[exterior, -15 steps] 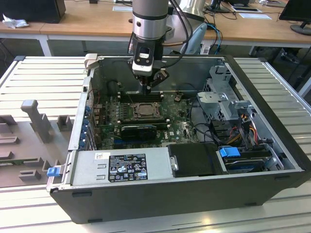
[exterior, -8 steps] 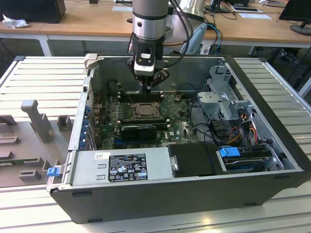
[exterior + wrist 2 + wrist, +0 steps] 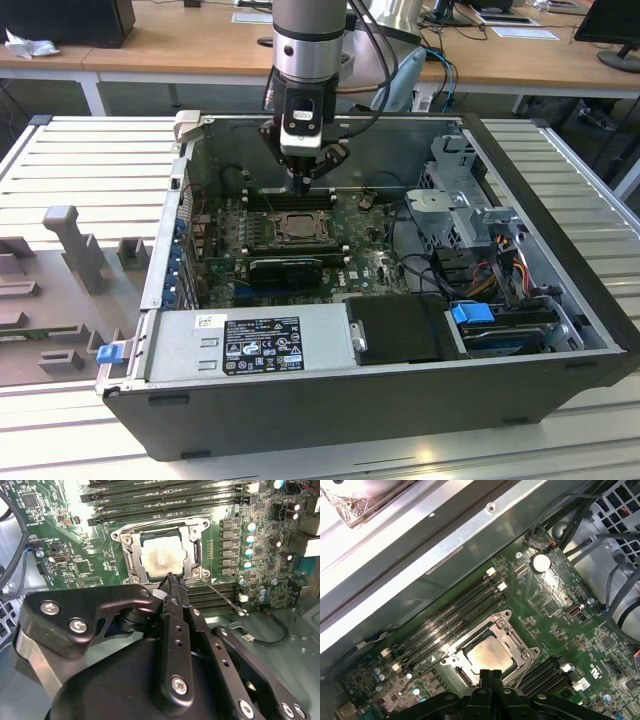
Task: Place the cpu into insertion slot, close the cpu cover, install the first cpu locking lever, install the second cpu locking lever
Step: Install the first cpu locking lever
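Observation:
The cpu [image 3: 162, 555] lies flat in the insertion slot [image 3: 295, 228], its pale top showing through the cut-out of the cpu cover [image 3: 192, 550], which lies down over it. In the first wrist view the cpu [image 3: 490, 655] sits inside the silver cover frame [image 3: 512, 635]. My gripper [image 3: 172, 580] is shut with its fingers pressed together and nothing between them, the tips at the socket's edge. In the exterior view the gripper [image 3: 303, 182] hangs just above the socket's far side. A thin silver locking lever [image 3: 225, 596] juts out slantwise from the socket's corner.
Long black memory slots [image 3: 175, 500] flank the socket on both sides. A black graphics card [image 3: 285, 268] lies in front of it, with the power supply [image 3: 250, 345] nearer still. A drive cage and cables [image 3: 480, 250] fill the exterior view's right. The case walls [image 3: 165, 250] close it all in.

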`<state>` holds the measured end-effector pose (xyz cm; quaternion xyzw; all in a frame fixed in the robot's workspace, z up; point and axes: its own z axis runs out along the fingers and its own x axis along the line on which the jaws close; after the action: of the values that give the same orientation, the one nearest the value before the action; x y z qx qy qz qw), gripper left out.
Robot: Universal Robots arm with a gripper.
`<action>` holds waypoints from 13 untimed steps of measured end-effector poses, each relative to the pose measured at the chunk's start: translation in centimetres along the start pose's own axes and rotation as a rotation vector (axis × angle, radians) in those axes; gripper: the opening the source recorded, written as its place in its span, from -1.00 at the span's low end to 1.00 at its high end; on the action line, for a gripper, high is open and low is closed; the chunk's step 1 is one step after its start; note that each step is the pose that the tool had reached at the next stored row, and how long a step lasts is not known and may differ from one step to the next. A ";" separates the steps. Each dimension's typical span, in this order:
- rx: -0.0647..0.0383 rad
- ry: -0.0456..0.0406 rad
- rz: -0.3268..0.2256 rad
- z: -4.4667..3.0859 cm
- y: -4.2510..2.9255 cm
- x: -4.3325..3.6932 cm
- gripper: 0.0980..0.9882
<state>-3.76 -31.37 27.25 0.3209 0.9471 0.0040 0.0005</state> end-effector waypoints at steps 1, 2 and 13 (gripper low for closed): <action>0.000 0.0000 -0.005 0.00 0.00 0.00 -0.98; 0.000 0.0001 -0.013 0.00 0.00 0.00 -0.98; 0.000 0.0012 -0.145 0.00 0.02 -0.02 -0.98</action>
<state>-3.74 -31.37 27.25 0.2515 0.9678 0.0040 0.0002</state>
